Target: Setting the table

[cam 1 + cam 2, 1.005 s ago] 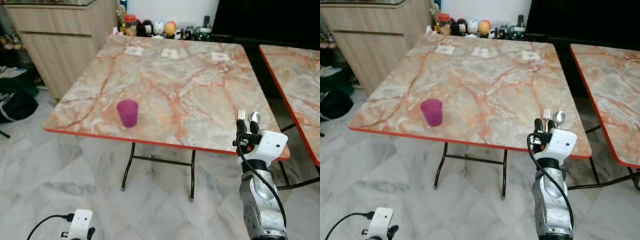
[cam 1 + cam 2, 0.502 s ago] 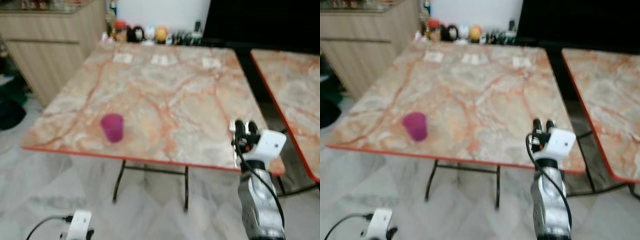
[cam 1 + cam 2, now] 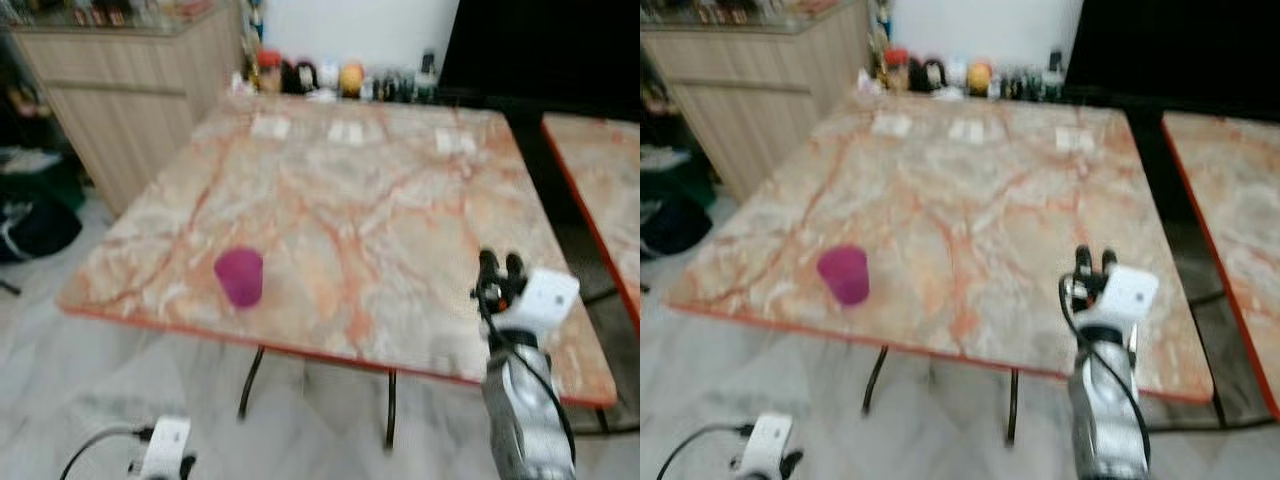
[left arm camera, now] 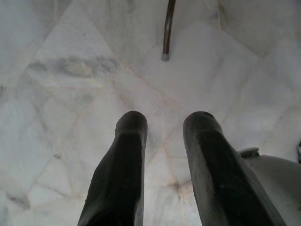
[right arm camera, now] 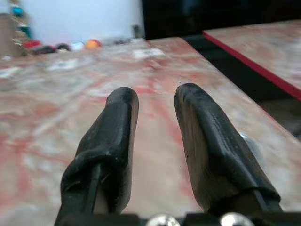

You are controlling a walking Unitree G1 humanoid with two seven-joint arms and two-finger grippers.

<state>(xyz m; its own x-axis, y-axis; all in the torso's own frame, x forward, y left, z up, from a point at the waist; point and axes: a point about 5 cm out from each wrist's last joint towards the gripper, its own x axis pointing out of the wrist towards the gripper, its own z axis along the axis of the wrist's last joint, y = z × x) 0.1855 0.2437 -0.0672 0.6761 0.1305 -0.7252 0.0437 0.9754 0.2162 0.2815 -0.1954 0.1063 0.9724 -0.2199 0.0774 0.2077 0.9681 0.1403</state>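
So the right gripper [image 3: 500,268] is up over the near right part of the marble-topped table [image 3: 380,200], fingers pointing away from the robot. In the right wrist view the two black fingers [image 5: 115,136] sit a little apart with nothing clearly between them. There's a small shiny blur on the table just past the right-hand finger, smeared, but it's the spoon.

The purple cup [image 3: 239,277] stands upright near the table's front edge, well off to the robot's left of that gripper, with bare marble between them. Honestly the left arm looks like the nearer side for it, but the left gripper [image 4: 164,165] hangs low over the floor tiles, slightly open and empty, near a table leg [image 4: 168,29].

At the far edge there are three small paper cards [image 3: 349,132] and a row of figurines [image 3: 320,77]. A second table [image 3: 600,170] stands just to the right.
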